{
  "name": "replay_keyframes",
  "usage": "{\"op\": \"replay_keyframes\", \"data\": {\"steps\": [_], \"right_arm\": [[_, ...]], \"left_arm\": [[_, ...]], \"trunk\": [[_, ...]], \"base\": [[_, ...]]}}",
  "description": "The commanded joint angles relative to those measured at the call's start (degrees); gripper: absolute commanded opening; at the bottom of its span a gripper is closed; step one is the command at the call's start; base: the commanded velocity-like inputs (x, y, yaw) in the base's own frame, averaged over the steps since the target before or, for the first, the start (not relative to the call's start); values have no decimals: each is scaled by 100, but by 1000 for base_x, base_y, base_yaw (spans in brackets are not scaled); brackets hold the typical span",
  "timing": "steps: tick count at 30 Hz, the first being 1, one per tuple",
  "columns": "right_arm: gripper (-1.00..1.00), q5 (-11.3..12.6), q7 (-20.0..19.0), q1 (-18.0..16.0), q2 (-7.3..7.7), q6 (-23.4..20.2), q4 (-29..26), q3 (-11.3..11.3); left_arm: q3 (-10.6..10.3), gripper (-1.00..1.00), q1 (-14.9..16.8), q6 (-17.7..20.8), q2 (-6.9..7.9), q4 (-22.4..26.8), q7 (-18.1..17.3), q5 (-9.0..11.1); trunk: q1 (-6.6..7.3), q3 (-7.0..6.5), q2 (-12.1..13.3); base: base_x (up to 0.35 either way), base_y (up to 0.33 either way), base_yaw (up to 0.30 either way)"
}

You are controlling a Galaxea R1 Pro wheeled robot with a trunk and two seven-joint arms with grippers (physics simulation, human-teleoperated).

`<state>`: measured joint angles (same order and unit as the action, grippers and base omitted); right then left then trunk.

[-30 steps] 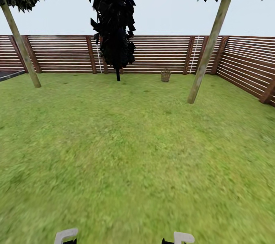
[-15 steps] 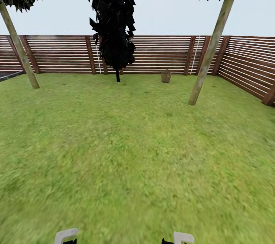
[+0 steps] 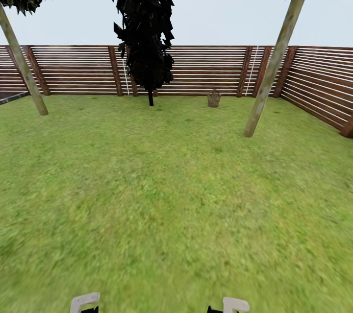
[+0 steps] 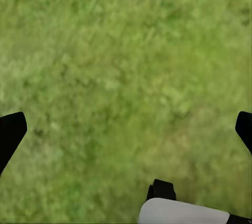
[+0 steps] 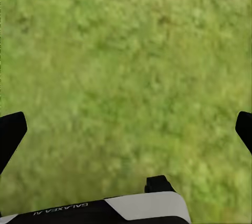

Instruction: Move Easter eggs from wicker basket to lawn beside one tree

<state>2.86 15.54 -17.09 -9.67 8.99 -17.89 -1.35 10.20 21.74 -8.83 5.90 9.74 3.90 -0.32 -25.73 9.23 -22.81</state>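
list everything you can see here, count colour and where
wicker basket: 1, brown, far on the lawn by the fence
lawn: 1, mottled green, across the foreground
pale-trunk trees: 2, grey-beige trunks, one at left, one at right
cypress: 1, near-black, by the fence, left of the basket
fence: 1, dark brown slats, along the back and right
left hand: 1, black fingers wide apart over grass
right hand: 1, black fingers wide apart over grass
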Motion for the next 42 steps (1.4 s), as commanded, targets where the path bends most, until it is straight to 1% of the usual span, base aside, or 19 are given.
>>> {"op": "replay_keyframes", "data": {"steps": [1, 14, 42], "right_arm": [[100, 31, 20, -5, 0, 24, 5, -15], [100, 31, 20, -5, -5, 24, 5, -15], [100, 28, 20, -5, -14, 24, 5, -19]], "left_arm": [[17, 100, 6, -22, -1, -7, 5, -3], [17, 100, 6, -22, -1, -7, 5, -3], [17, 100, 4, -22, -1, -7, 3, -8]], "trunk": [[-5, 11, -11], [-5, 11, -11], [-5, 11, -11]], "base": [[231, 0, 0], [248, 0, 0], [324, 0, 0]]}}
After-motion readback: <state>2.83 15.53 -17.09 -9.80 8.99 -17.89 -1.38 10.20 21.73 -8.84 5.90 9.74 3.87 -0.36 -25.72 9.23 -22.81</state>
